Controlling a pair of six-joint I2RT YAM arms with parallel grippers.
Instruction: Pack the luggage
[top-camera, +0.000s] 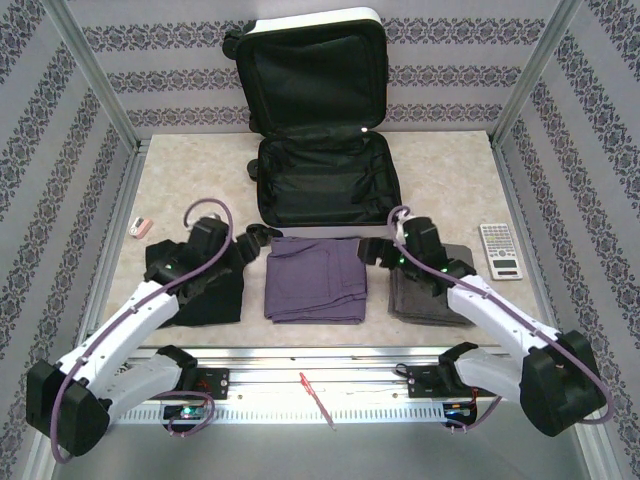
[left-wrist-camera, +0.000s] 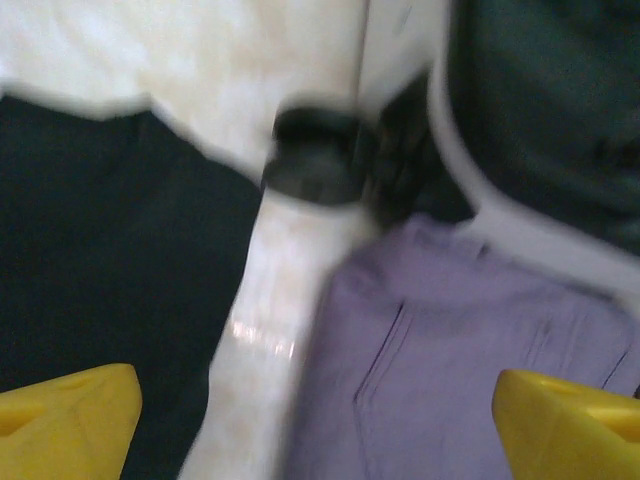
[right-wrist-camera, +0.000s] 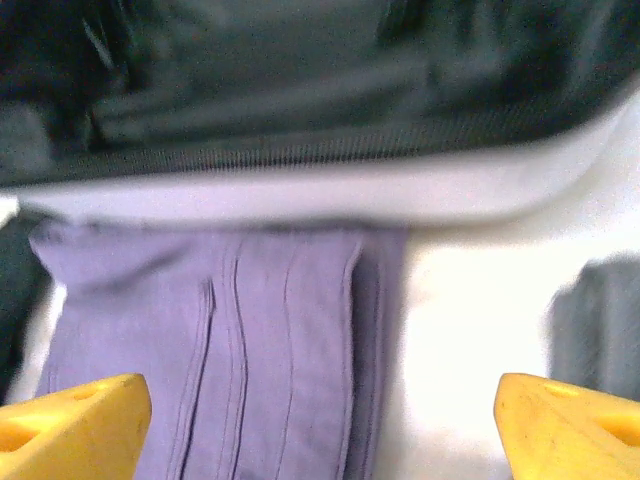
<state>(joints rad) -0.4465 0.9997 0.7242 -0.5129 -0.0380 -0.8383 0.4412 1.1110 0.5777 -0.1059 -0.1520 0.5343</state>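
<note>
Packing has not started, as far as the views show. The luggage (top-camera: 312, 85) lies open at the far middle of the table (top-camera: 450, 175), its base flat and its lid upright against the back wall. Both black-lined halves are empty. Three folded items lie in a row on the near side of it: a black garment (top-camera: 195, 290) on the left, a purple garment (top-camera: 315, 280) in the middle and a grey garment (top-camera: 420, 300) on the right. All three remain to be loaded and the case closed. The left gripper (top-camera: 258, 238) hovers between the black and purple items. The right gripper (top-camera: 375, 250) hovers between the purple and grey ones. Each has its fingers spread wide and holds nothing. Only the overhead view takes in the calculator (top-camera: 500, 250) at the right edge and the empty lid. The left wrist view, blurred, adds a black wheel (left-wrist-camera: 315, 165) at the case's near corner and pocket stitching on the purple cloth. The right wrist view adds the white rim along the case's near wall, with the purple garment's far edge just beside it; contact cannot be confirmed.
</note>
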